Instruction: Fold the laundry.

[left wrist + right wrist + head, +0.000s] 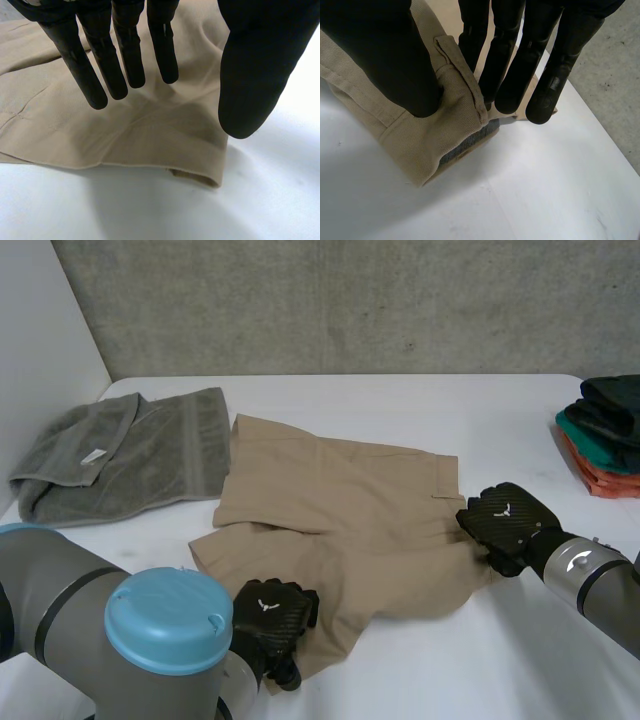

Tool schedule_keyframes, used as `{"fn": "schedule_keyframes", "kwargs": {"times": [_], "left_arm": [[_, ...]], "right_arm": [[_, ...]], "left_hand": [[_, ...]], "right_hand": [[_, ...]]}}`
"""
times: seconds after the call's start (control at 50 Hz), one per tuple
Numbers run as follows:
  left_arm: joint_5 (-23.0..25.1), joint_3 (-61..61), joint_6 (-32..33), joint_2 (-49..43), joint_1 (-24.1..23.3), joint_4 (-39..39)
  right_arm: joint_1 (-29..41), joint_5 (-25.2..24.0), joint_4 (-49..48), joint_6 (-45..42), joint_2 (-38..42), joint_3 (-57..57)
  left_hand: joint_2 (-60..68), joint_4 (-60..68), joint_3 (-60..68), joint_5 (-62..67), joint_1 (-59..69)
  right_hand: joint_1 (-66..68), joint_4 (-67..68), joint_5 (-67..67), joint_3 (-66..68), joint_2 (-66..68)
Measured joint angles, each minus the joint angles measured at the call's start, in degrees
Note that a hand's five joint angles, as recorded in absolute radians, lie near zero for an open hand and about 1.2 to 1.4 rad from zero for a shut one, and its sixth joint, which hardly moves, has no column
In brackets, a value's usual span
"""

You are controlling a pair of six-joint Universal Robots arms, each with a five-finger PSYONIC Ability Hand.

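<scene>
The tan shorts (340, 530) lie spread across the middle of the table (400, 400), waistband toward its right edge, legs toward its left and near edges. My right hand (508, 520) has the waistband (445, 130): the thumb (385, 55) bears down just beside the belt loop (462, 80) and the fingers (510, 75) close in from the other side, so the thick band is pinched and bunched between them. I take that end because the band is the stiffest part and should carry the cloth without sagging.

My left hand (272, 618) is over the near leg's hem (195, 175), close to the table's near edge. Its fingers (95, 75) are straight and spread, thumb (255, 75) held well apart, and they grip nothing; whether the tips touch the cloth I cannot tell. Poised there, I judge it is ready to take that corner, so that both ends can be brought over together.

The grey towel (120, 450) waits crumpled at the far left corner (not yet folded, I'd say), and a stack of folded clothes (605, 435) sits at the right edge, well apart from my work
</scene>
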Motion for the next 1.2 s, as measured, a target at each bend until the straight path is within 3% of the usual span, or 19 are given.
{"fn": "schedule_keyframes", "kwargs": {"times": [0.24, 0.32, 0.34, 0.38, 0.62, 0.72, 0.8, 0.9, 0.94, 1.04, 1.2], "left_arm": [[-2.97, -0.04, 5.55, -1.48, 0.00, 2.91], [-3.61, -0.07, 6.54, -1.84, 0.01, 3.82], [-3.68, -0.07, 6.73, -1.97, 0.01, 3.97], [-3.69, -0.05, 6.89, -2.11, 0.01, 4.05], [-3.69, 0.71, 9.29, 0.58, 0.14, 2.68], [-3.56, 2.18, 12.46, 9.04, 0.94, -0.03], [-3.12, 4.21, 16.25, 19.29, 2.52, -4.39], [-2.09, 4.80, 18.35, 22.86, 4.43, -7.55], [-1.76, 4.80, 18.54, 22.24, 4.87, -7.83], [-0.54, 7.44, 18.71, 12.00, 8.34, -6.44], [-0.32, 20.54, 20.40, -3.68, 12.82, 0.16]], "right_arm": [[-0.25, 0.18, 0.28, 0.02, -0.20, -0.02], [-0.28, 0.31, 0.35, 0.05, -0.35, -0.06], [-0.29, 0.40, 0.38, 0.07, -0.40, -0.09], [-0.29, 0.57, 0.45, 0.07, -0.47, -0.13], [-0.32, 2.27, 2.98, -0.22, -3.69, -1.27], [-0.55, 3.44, 12.54, -0.71, -10.56, -4.68], [-1.79, 3.53, 29.14, -1.32, -18.60, -11.48], [-2.85, 3.64, 41.62, -5.90, -21.24, -15.19], [-2.90, 3.80, 43.13, -7.48, -20.67, -15.36], [-1.23, 5.14, 44.93, -12.28, -10.69, -16.71], [4.83, 10.68, 38.18, -6.41, 3.84, -25.90]], "left_hand": [[6.40, 6.29, 6.54, 6.00, 6.49], [19.15, 18.96, 19.13, 18.63, 20.41], [28.75, 28.24, 28.22, 27.90, 29.19], [33.61, 33.37, 33.14, 32.41, 31.60], [35.23, 35.16, 34.47, 32.85, 31.60], [35.31, 35.17, 34.66, 32.85, 31.60], [35.32, 35.17, 34.66, 32.85, 31.60], [35.33, 35.18, 34.66, 32.85, 31.60], [35.33, 35.18, 34.66, 32.85, 31.60], [35.43, 35.20, 34.85, 32.85, 31.60], [35.44, 35.26, 34.85, 32.85, 31.60]], "right_hand": [[0.00, 0.00, 0.00, 0.00, -0.01], [0.00, 0.00, 0.00, 0.00, 0.00], [0.00, 0.00, 0.00, 0.00, 0.00], [0.00, 0.01, 0.00, 0.00, 0.00], [0.00, 0.01, 0.00, 0.00, 0.00], [0.00, 0.01, 0.00, 0.00, 0.00], [0.00, 0.01, 0.05, 0.00, 0.00], [0.00, 0.02, 0.88, 0.00, 0.00], [0.00, 0.02, 0.88, 0.00, 0.00], [0.00, 0.02, 0.88, 0.00, 0.00], [1.65, 0.03, 0.89, 0.00, 0.00]]}}
